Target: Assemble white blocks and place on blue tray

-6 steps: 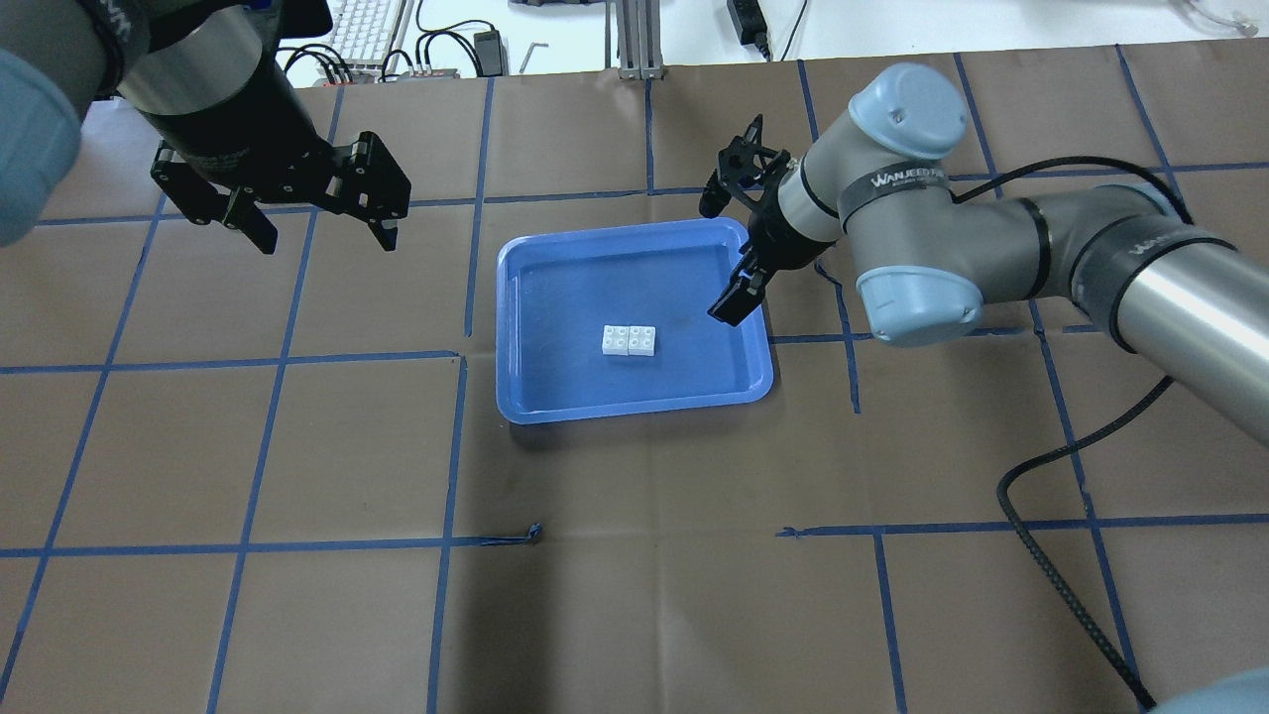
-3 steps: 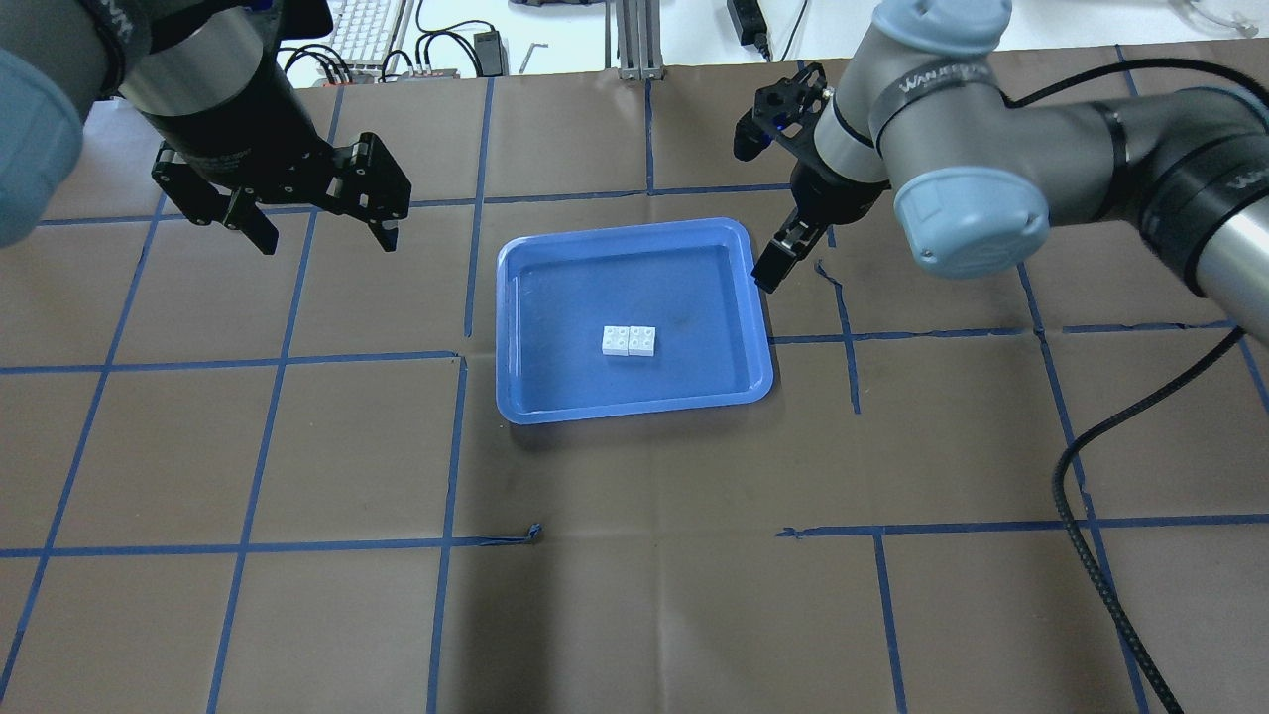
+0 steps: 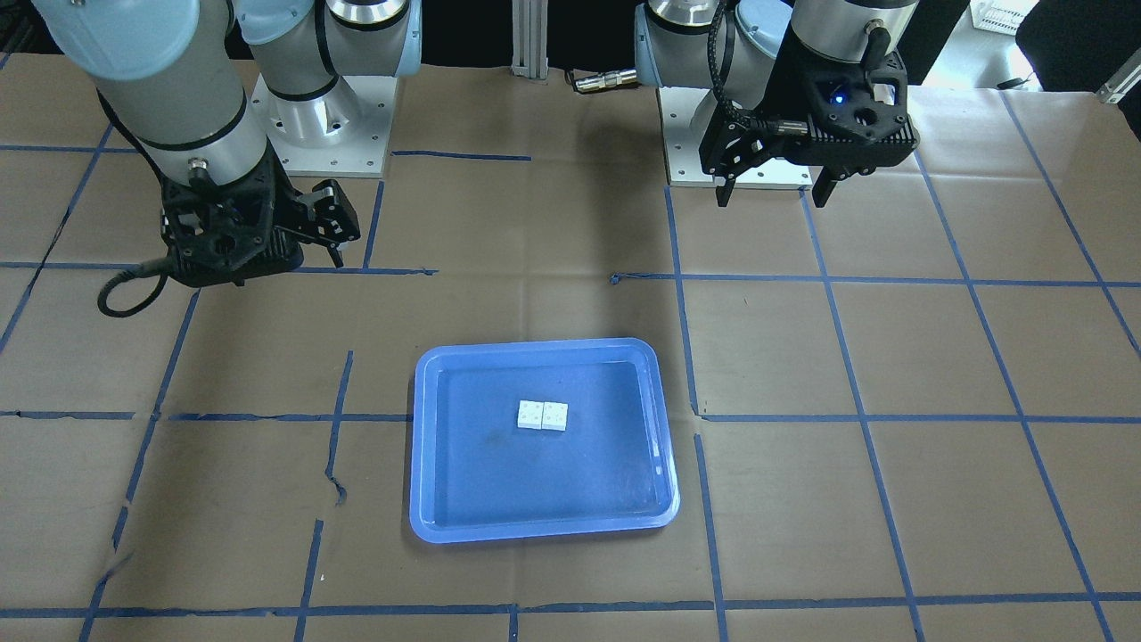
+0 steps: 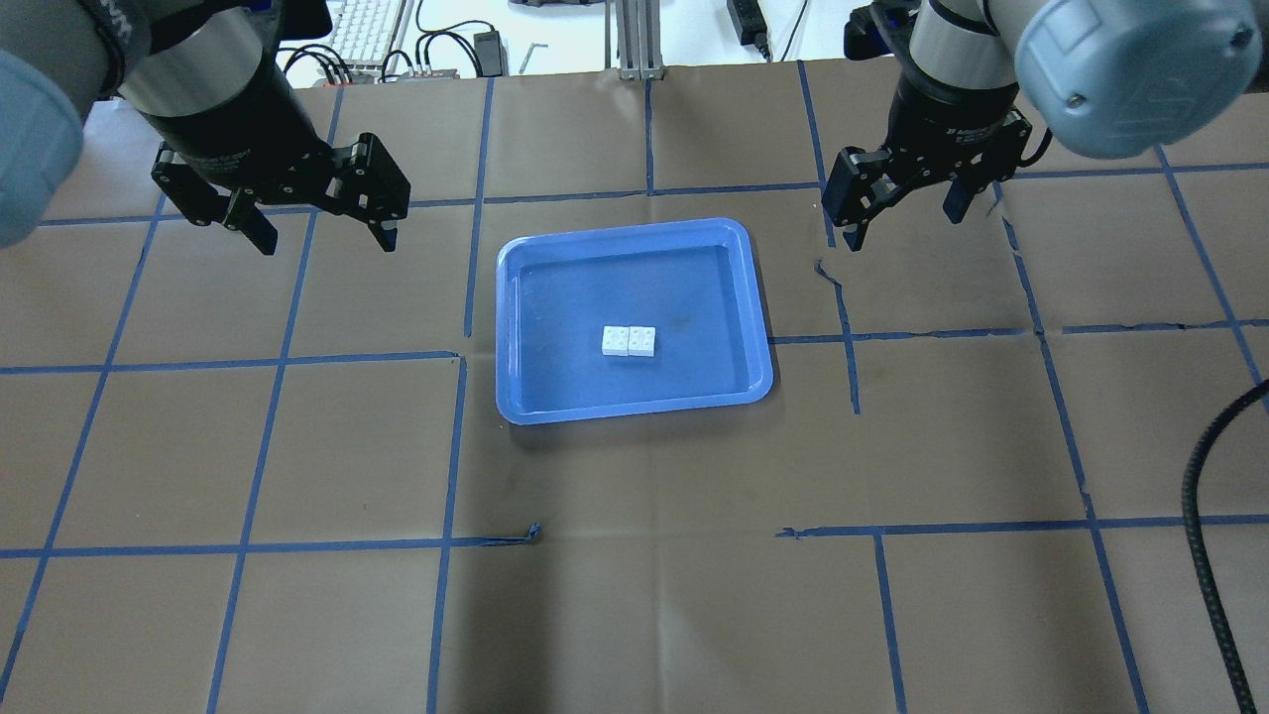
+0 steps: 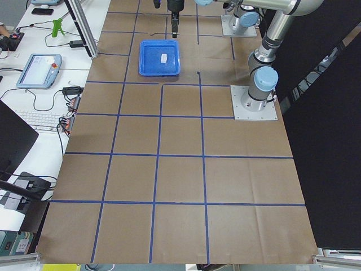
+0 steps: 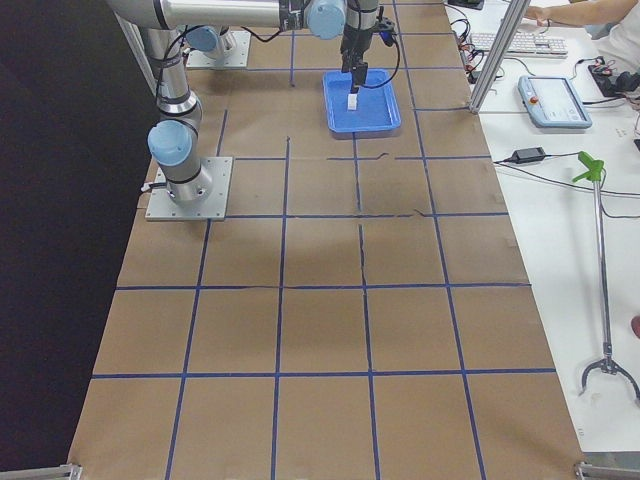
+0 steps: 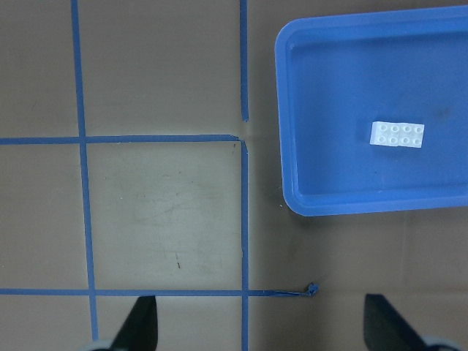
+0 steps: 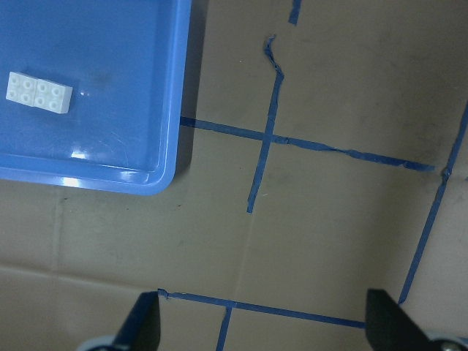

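The two white blocks (image 4: 629, 340) lie side by side, touching, in the middle of the blue tray (image 4: 516, 397). They also show in the front view (image 3: 542, 415), the left wrist view (image 7: 397, 134) and the right wrist view (image 8: 39, 93). My left gripper (image 4: 322, 233) is open and empty, raised to the left of the tray. My right gripper (image 4: 904, 220) is open and empty, raised to the right of the tray's far corner. The tray also shows in the front view (image 3: 428, 526).
Brown paper with a blue tape grid covers the table (image 4: 634, 555). A black cable (image 4: 1205, 555) runs along the right side. A keyboard and cables (image 4: 367, 35) lie beyond the far edge. The arm bases (image 3: 321, 125) stand at the robot's side.
My right gripper has drawn back from over the tray's right part, moved right and up, and turned to face down. The left gripper, the blocks and the tray have not moved.
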{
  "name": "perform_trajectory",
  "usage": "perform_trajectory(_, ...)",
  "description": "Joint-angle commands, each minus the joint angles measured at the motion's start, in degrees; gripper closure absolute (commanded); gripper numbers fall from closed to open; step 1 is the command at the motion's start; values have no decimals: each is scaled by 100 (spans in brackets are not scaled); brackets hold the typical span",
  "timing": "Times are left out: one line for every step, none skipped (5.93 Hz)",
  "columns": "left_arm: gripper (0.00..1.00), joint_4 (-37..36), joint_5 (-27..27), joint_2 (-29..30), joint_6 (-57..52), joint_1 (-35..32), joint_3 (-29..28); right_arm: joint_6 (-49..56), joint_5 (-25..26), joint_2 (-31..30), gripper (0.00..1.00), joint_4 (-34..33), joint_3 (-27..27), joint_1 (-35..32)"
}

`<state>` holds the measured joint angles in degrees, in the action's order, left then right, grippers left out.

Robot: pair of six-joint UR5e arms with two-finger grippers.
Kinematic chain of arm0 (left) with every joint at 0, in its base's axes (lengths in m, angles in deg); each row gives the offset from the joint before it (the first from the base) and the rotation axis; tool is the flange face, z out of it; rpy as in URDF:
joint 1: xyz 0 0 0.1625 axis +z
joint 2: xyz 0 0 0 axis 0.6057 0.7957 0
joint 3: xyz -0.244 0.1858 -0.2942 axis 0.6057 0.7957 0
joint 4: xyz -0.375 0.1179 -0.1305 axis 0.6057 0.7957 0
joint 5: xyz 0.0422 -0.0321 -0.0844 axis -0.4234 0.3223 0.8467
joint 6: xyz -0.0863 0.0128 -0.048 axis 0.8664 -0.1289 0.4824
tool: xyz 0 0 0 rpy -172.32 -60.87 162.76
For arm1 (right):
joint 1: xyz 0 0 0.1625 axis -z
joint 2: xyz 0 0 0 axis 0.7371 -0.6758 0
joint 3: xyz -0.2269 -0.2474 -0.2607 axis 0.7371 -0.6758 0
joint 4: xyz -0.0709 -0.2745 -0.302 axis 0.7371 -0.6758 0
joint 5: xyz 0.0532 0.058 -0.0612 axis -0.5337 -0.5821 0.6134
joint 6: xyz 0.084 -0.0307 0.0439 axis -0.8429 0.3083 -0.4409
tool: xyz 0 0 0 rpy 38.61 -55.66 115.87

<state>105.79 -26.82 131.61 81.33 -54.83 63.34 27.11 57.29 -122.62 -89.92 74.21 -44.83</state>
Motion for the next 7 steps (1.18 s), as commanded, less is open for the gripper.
perform_trajectory(1, 0, 0, 0, 0, 0, 0, -419, -8, -126, 0, 119, -33, 38)
perform_trajectory(1, 0, -9, 0, 0, 0, 0, -454, -8, -300, 0, 119, -15, 177)
perform_trajectory(1, 9, -9, 0, 0, 0, 0, -445, -8, -302, 0, 119, -15, 204)
perform_trajectory(1, 0, 0, 0, 0, 0, -8, -445, 0, -310, 0, 101, -15, 205)
perform_trajectory(1, -9, 0, 9, 0, 0, -8, -445, 1, -310, 0, 101, -15, 205)
perform_trajectory(1, -9, -9, 9, 0, 9, -8, -445, 1, -319, 0, 101, -15, 187)
perform_trajectory(1, -9, -9, 9, 0, 9, -8, -445, 1, -311, 0, 92, -6, 178)
